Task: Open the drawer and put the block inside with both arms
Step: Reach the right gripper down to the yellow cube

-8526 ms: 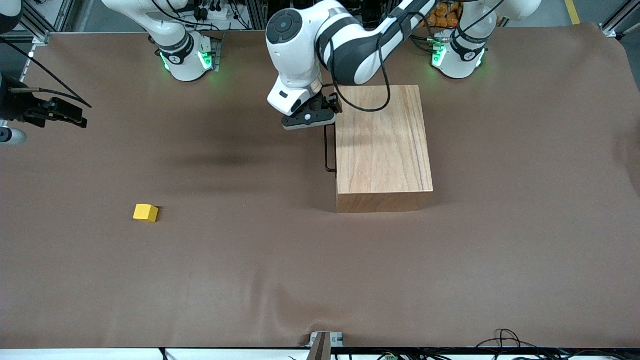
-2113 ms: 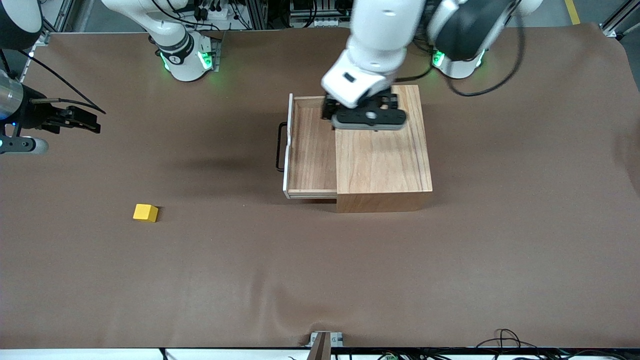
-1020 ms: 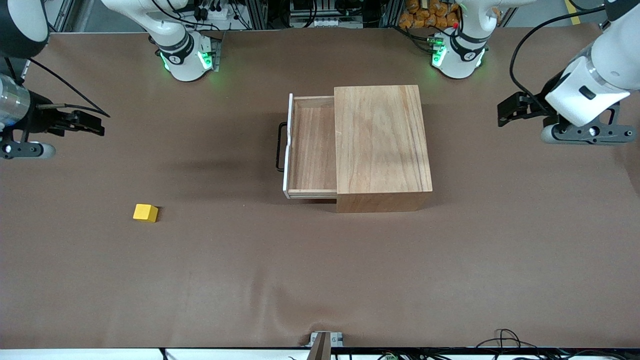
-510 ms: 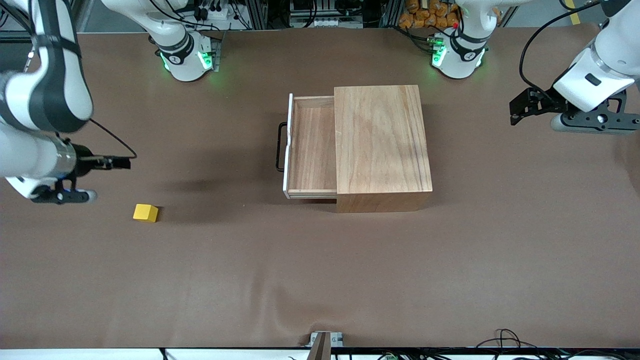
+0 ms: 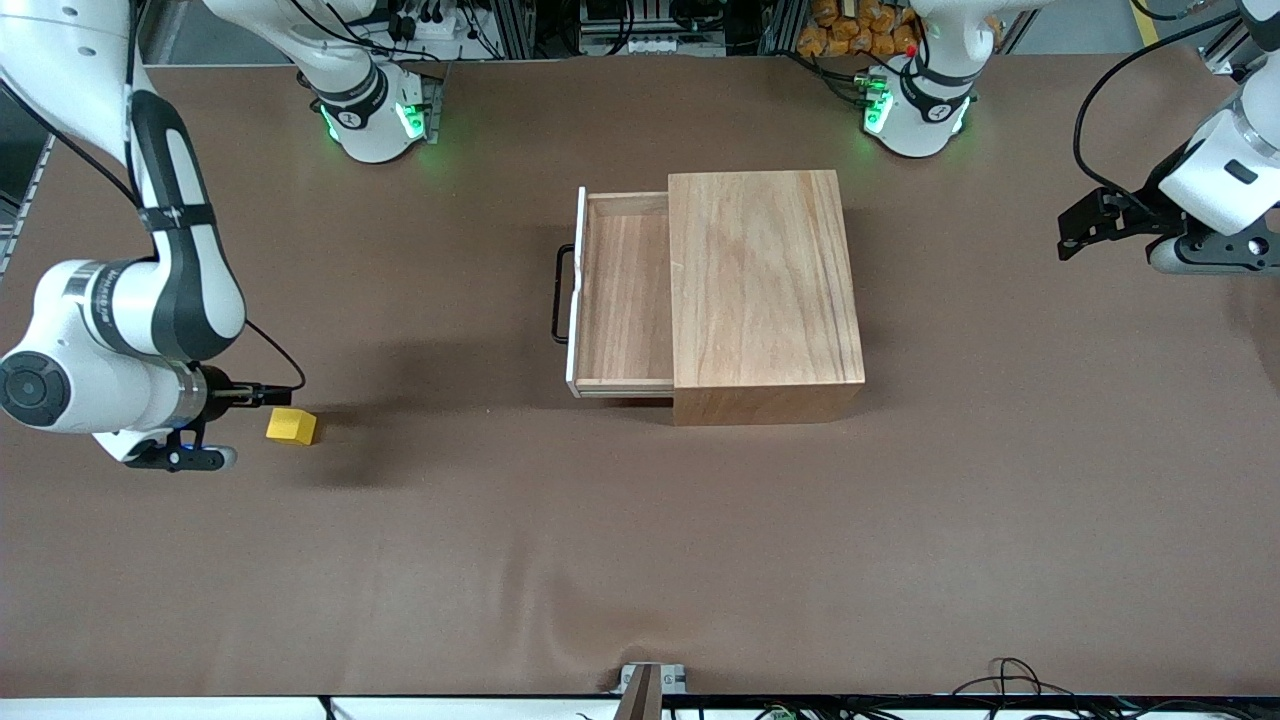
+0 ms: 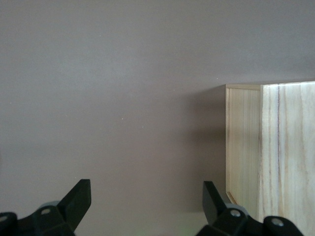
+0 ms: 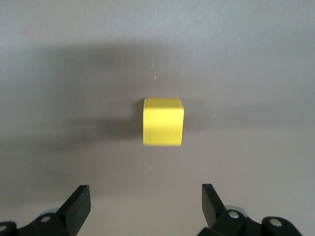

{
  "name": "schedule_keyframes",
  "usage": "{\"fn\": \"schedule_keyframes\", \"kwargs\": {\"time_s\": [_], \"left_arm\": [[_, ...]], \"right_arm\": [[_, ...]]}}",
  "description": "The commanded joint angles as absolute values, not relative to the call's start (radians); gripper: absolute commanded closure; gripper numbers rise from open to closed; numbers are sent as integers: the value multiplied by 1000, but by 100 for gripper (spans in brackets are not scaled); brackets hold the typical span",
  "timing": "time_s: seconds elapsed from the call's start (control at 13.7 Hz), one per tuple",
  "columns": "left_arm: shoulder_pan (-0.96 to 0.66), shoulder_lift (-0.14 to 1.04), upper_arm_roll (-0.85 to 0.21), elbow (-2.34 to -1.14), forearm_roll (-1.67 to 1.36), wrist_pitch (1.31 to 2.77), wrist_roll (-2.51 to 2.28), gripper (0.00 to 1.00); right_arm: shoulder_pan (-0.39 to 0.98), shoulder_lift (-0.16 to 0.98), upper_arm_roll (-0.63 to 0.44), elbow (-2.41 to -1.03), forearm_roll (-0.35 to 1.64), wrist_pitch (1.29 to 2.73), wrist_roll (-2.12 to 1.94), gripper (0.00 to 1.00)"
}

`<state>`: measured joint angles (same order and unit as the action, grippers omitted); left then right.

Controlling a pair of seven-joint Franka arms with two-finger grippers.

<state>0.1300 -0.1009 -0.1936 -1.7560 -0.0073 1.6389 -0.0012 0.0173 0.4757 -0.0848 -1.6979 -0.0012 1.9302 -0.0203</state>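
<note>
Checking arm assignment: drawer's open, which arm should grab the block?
Right. The right hand is open by the block, which sits centred ahead of its fingers. The left hand waits open toward its own table end, past the box.

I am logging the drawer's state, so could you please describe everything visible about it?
The drawer is a light wooden tray, pulled partway out of the wooden box toward the right arm's end of the table. It has a white front panel with a black wire loop handle. Its visible floor holds nothing, and no gripper touches it.
</note>
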Motion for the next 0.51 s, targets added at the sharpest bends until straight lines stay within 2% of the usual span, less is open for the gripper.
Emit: {"fn": "schedule_keyframes", "kwargs": {"time_s": [0.0,0.22,0.44], "left_arm": [[141,-81,-201,-1727,0,1635,8,0],[158,-81,-202,-1726,0,1629,18,0],[156,-72,-202,-1727,-8,1629,23,0]], "right_arm": [[9,512,-78,-1725,11,2029,-14,0],[3,517,-78,-1859,3,2263,-28,0],[6,546,-78,-1916,3,2396,-28,0]]}}
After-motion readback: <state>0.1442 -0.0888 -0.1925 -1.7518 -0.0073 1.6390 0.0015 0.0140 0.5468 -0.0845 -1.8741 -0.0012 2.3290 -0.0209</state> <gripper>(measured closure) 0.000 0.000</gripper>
